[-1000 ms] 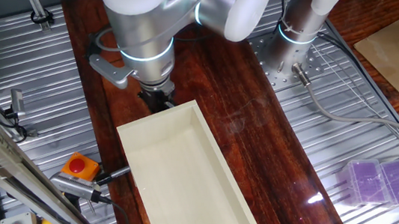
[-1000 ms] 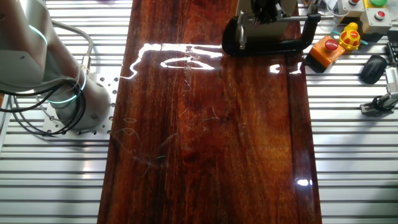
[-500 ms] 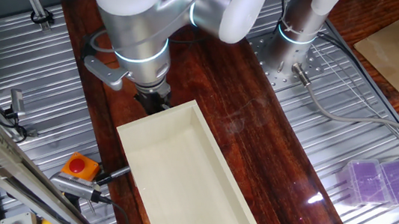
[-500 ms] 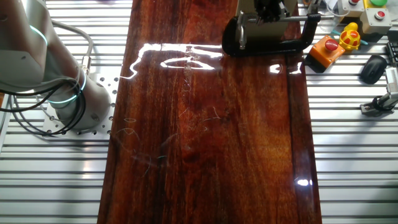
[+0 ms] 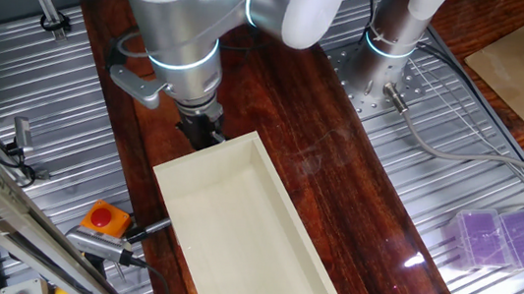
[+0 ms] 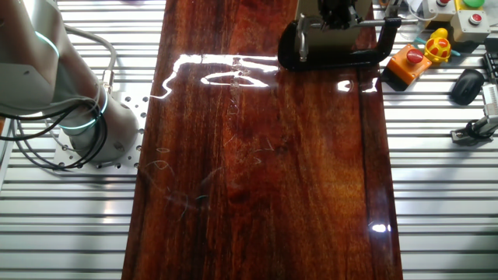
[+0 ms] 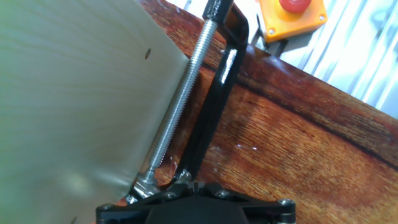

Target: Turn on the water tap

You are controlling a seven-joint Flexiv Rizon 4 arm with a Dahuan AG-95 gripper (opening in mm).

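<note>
A cream rectangular box (image 5: 252, 235) lies lengthwise on the dark wooden tabletop (image 5: 337, 185), its inside bare as far as one fixed view shows. At the box's far end the arm's gripper (image 5: 201, 128) reaches down behind the rim, and I am keeping its fingers closed. The other fixed view shows a black C-clamp (image 6: 338, 43) lying at the tabletop's far edge, with the gripper's dark body (image 6: 336, 12) above it. In the hand view the clamp's threaded screw (image 7: 180, 99) runs diagonally, just beside the pale box wall. The water tap itself cannot be made out. An orange emergency-stop box (image 7: 292, 15) sits beyond the clamp, and purple plastic cases (image 5: 504, 239) lie well apart on the metal slats.
</note>
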